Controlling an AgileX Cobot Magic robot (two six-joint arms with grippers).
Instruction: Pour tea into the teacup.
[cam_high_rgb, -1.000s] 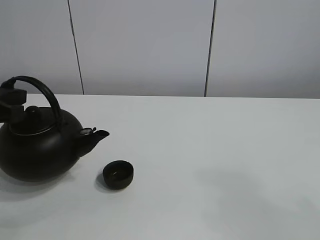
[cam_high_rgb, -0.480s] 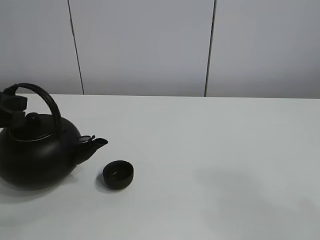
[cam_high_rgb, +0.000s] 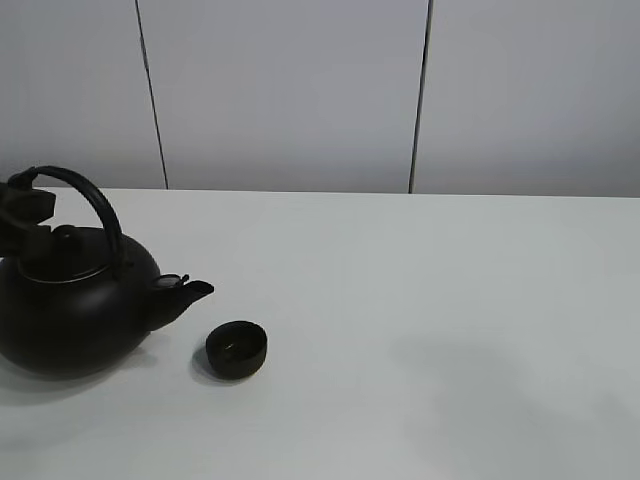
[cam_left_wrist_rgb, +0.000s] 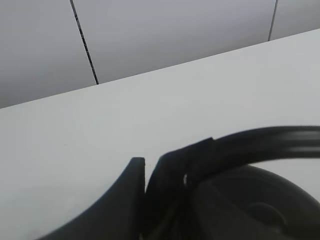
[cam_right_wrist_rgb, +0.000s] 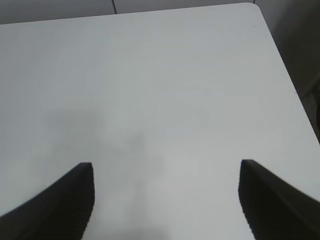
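left gripper (cam_left_wrist_rgb: 150, 167) clamped on handle (cam_high_rgb: 95, 200) of teapot (cam_high_rgb: 70, 315); teapot upright beside teacup (cam_high_rgb: 236, 349), spout toward it, not touching; right gripper (cam_right_wrist_rgb: 165, 172) jaws wide apart above table (cam_right_wrist_rgb: 160, 75)

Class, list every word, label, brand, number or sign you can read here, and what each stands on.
None can be read: the big round black teapot with arched handle, the small matte black teacup, the white table and the pale grey wall panels all show no writing.
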